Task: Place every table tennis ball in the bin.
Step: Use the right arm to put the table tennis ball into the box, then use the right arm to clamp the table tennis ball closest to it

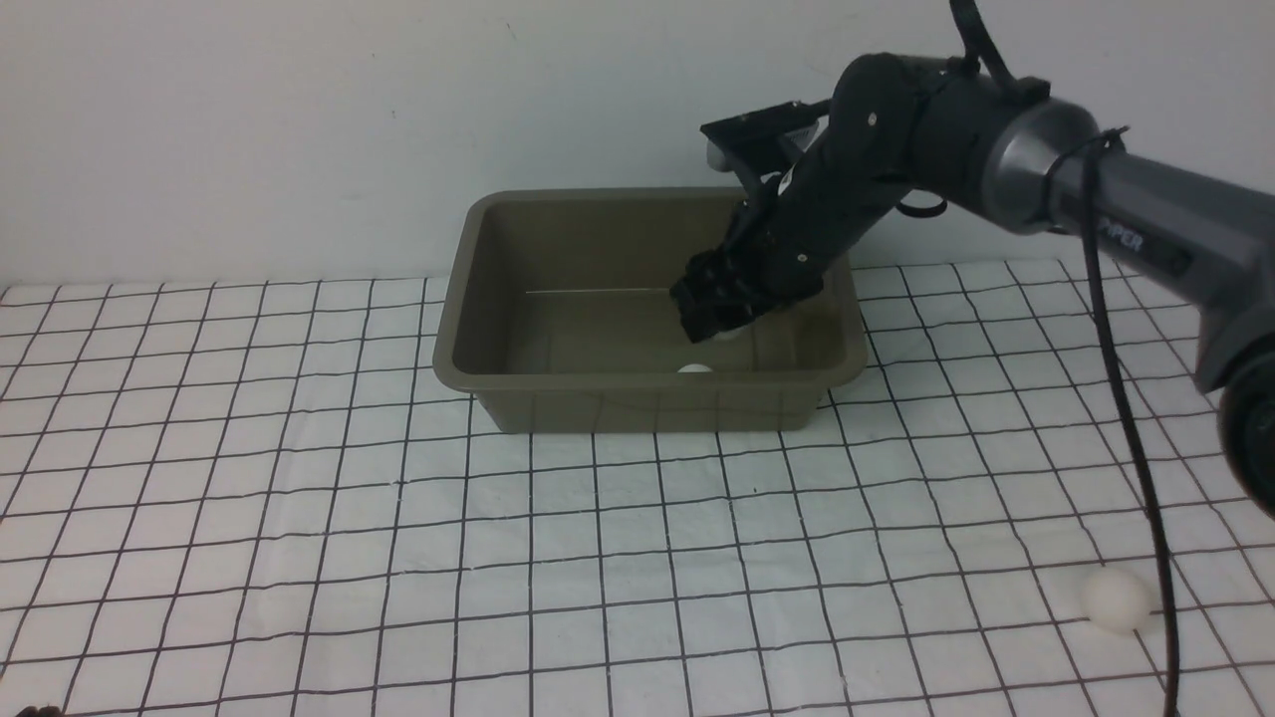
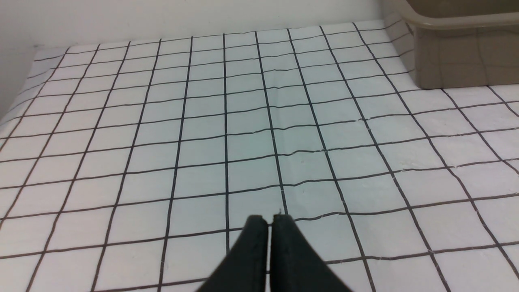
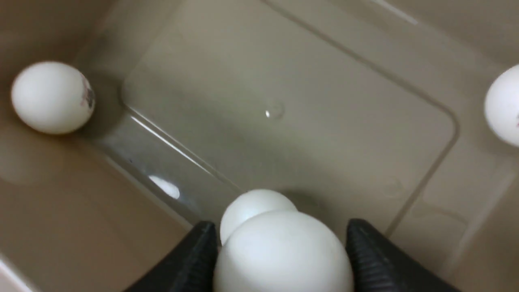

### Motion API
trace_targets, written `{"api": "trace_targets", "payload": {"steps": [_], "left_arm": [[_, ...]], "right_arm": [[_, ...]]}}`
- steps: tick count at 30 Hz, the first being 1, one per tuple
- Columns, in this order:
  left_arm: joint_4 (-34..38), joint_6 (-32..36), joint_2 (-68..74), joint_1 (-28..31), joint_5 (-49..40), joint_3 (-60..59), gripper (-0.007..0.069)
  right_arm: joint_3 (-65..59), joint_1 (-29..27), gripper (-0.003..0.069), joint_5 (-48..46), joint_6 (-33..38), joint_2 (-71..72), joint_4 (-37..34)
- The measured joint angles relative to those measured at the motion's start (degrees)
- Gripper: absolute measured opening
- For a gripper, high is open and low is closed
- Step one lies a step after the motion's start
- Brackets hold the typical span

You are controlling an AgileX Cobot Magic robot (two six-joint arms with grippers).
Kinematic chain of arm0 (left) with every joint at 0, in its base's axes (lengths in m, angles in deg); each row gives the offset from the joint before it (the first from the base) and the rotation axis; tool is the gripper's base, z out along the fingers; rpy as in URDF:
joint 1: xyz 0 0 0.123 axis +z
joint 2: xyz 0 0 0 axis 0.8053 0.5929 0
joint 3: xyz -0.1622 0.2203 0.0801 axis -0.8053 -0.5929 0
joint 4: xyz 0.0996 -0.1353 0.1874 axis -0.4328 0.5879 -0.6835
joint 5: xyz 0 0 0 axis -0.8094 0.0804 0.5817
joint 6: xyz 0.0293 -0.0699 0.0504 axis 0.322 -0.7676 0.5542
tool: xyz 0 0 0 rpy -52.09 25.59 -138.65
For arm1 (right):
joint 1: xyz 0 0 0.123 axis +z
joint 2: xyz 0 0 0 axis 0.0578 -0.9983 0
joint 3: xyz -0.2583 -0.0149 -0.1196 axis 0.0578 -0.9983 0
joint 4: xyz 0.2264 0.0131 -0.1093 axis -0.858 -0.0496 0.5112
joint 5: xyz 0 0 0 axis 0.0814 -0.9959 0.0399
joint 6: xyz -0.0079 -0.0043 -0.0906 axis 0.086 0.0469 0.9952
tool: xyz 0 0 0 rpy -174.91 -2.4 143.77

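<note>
Right gripper (image 3: 282,224) low inside bin (image 1: 453,329); ball (image 3: 284,255) between jaws, pinched or freed cannot tell. Three more balls (image 3: 50,97) on bin floor. Last ball (image 1: 1116,599) near right of bin, closer to right gripper. Left gripper (image 2: 269,221) closed, empty.

White wall (image 1: 299,100) behind black-gridded white tablecloth (image 1: 299,518)

A table covered by a white cloth printed with a thin black grid (image 1: 299,498), slightly wrinkled. Standing on it toward the back, just right of centre, is a rectangular olive-brown plastic bin with rounded corners and a flared rim (image 1: 647,403). One small matte white table tennis ball (image 1: 1116,600) lies on the cloth at the front right, well apart from the bin.
</note>
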Motion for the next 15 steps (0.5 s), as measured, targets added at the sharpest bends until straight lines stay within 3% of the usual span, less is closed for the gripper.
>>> {"api": "trace_targets", "payload": {"steps": [3, 8, 15], "left_arm": [[0.0, 0.0, 0.0, 0.0, 0.0, 0.0, -0.0004], [0.0, 0.0, 0.0, 0.0, 0.0, 0.0, -0.0004], [0.0, 0.0, 0.0, 0.0, 0.0, 0.0, -0.0004]], "right_arm": [[1.1, 0.0, 0.0450, -1.2, 0.0, -0.2, 0.4], [8.5, 0.0, 0.0469, -8.5, 0.0, -0.2, 1.9], [11.9, -0.4, 0.0470, -14.8, -1.4, 9.2, 11.0]]}}
